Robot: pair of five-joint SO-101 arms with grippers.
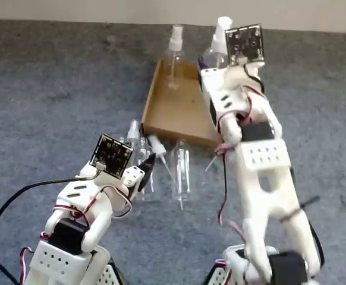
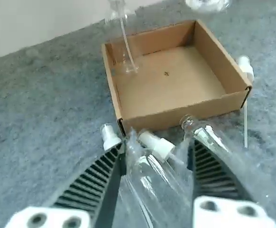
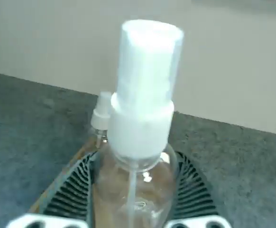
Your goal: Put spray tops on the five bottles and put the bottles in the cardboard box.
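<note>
SURFACE: I see a grey, felt-like covering across the whole work area, lying flat, with a coarse, mottled texture | BACKDROP: I see a pale, plain wall along the far edge of the covering; the two meet in a straight line | WRIST VIEWS: I read the same covering and wall from both arms.

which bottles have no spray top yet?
The open-necked bottles on the table before the cardboard box's near wall. The boxed bottle and the held bottle in the right tool wear white tops.
</note>
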